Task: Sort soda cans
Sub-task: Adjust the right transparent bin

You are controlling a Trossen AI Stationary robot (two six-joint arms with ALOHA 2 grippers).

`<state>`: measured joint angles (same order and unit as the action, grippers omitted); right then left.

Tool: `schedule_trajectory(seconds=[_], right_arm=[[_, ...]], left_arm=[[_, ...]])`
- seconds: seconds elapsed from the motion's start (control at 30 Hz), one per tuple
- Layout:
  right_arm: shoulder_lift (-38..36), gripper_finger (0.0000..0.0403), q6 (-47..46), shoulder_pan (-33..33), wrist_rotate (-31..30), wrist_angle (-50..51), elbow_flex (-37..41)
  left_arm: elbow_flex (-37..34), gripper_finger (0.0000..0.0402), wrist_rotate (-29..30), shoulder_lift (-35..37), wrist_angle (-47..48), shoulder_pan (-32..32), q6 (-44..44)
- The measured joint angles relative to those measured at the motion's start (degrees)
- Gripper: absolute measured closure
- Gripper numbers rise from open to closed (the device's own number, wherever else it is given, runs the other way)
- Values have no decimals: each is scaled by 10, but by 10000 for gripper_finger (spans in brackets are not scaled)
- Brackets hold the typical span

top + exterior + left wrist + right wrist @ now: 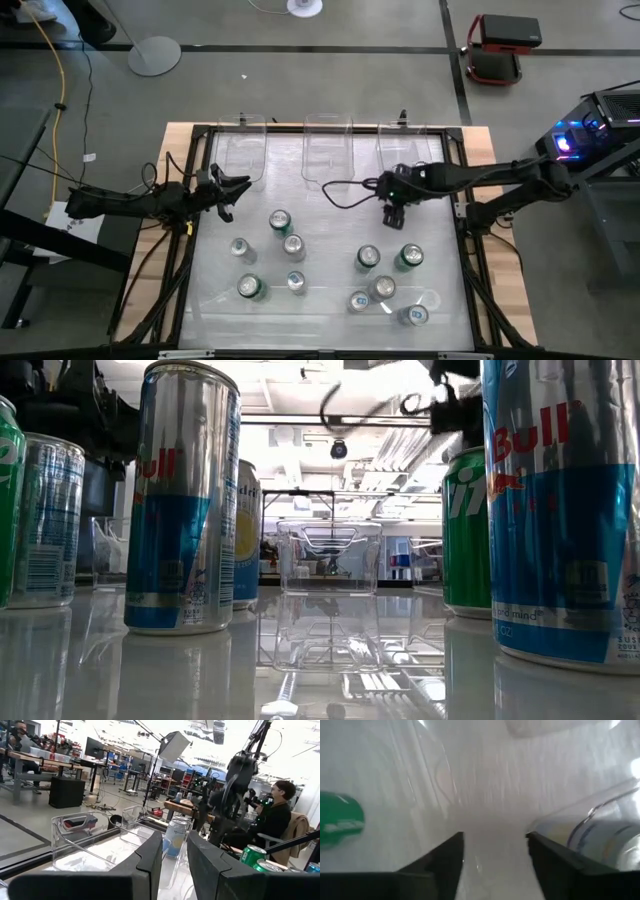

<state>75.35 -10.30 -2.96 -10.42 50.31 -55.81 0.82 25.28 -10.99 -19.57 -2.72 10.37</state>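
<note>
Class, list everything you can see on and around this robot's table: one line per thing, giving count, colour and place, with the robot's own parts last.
soda cans: eleven, silver tops, bodies green or silver with blue, standing spread over the table's middle and front, with one at the right bin.
clear bins: three, see-through plastic, in a row along the table's far edge.
table: one, pale wood rim with a glossy white top.
people: two, one seated in a dark top, in the room beyond the table.
left gripper: one, dark, empty, at the table's left near the left bin.
right gripper: one, dark, open and empty, over the table in front of the right bin.
</note>
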Motion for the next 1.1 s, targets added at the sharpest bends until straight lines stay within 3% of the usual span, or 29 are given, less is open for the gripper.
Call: schedule_trajectory(seconds=[0.2, 0.33, 0.73, 1.1], right_arm=[[0, 333, -29, 0, -18, -26, 47], [0, 392, -32, -7, -51, -35, 71], [0, 402, 17, -87, -53, -185, 135], [0, 402, 87, -115, -73, -249, 135]], left_arm=[[0, 323, 10, 0, 0, 0, -9], [0, 323, 10, 0, 0, 1, -10], [0, 323, 12, 0, 0, 1, -10], [0, 323, 12, 0, -1, 1, -10]])
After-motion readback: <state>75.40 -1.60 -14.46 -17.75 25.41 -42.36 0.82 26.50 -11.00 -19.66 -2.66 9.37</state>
